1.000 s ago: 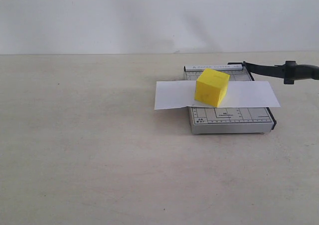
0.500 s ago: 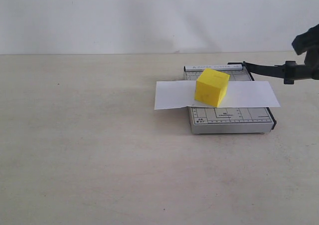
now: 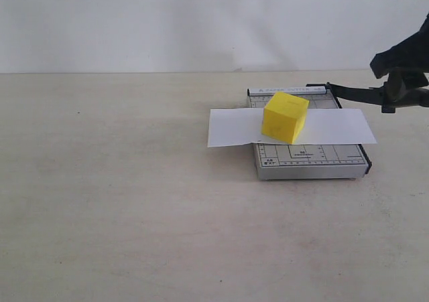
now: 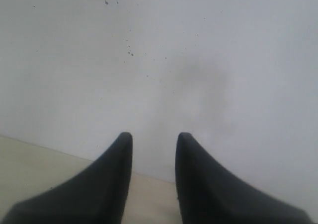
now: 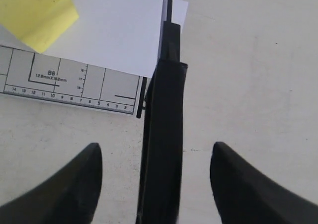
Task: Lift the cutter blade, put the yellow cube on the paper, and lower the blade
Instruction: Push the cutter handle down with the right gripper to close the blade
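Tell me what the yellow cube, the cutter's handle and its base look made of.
Yellow cube: probably foam or soft plastic; matte, slightly mottled faces, no glare.
Cutter blade handle: likely moulded black plastic, smooth with a dull sheen.
Cutter base: grey with a printed grid, flat and thin; painted metal or plastic, cannot tell which.

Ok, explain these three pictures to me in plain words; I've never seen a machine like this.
It is a robot with two arms, each ending in a two-fingered hand. The wide picture comes from a separate camera; the other two from wrist cameras. On the table sits a grey cutter base, white paper across it, a yellow cube on the paper. The cutter blade is raised. The right hand is open, fingers either side of the blade's handle, not gripping. The left hand is open, empty, facing a wall.
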You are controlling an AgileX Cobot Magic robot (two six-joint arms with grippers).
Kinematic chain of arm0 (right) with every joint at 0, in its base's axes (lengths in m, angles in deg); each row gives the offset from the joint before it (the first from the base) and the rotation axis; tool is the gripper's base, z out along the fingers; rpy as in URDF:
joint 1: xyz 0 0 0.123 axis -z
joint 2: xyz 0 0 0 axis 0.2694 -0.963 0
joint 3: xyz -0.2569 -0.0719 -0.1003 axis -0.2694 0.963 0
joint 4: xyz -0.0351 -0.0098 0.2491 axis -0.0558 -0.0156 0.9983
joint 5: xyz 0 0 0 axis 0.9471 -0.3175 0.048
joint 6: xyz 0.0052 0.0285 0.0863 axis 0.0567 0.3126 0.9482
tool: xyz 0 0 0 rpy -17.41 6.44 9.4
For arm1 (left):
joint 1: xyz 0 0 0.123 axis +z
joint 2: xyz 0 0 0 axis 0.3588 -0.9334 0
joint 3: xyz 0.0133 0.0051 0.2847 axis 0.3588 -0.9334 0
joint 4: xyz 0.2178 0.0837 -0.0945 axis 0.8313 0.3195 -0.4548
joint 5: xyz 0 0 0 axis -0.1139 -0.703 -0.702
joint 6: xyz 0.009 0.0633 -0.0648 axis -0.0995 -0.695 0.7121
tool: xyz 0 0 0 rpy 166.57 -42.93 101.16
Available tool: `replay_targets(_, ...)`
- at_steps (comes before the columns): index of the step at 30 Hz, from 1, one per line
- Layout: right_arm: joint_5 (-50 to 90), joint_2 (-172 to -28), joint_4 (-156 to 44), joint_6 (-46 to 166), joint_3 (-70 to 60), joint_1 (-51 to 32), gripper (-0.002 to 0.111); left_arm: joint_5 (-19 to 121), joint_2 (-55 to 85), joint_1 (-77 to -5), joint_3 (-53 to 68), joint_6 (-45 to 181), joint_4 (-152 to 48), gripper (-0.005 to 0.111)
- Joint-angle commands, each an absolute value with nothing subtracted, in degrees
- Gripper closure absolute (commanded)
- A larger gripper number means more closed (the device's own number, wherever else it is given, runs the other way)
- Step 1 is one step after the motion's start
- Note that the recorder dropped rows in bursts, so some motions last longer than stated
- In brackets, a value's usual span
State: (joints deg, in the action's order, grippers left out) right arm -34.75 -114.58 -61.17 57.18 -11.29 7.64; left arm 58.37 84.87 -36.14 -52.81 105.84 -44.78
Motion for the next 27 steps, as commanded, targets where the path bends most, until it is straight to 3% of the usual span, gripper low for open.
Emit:
replay_targets(1, -34.2, -116.3, -60.7, 56.0, -11.5, 7.8, 0.048, 58.3, 85.1, -35.9, -53.0, 105.6, -45.2, 0.077)
replay_targets(3, -34.2, -117.0, -60.7, 56.0, -11.5, 7.8, 0.056, 58.3, 85.1, -35.9, -53.0, 105.6, -45.2, 0.077)
replay_targets(11, -34.8, -117.1, -60.8, 55.7, -11.5, 7.8, 0.107, 58.3, 85.1, -35.9, -53.0, 105.6, -45.2, 0.077)
replay_targets(18, -34.1, -115.5, -59.5, 55.7, -9.3, 7.8, 0.108, 58.3, 85.1, -35.9, -53.0, 105.6, -45.2, 0.077)
replay_targets(27, -23.1, -108.3, -56.8, 57.2, 7.6, 7.8, 0.108, 58.3, 85.1, -35.9, -53.0, 105.6, -45.2, 0.077)
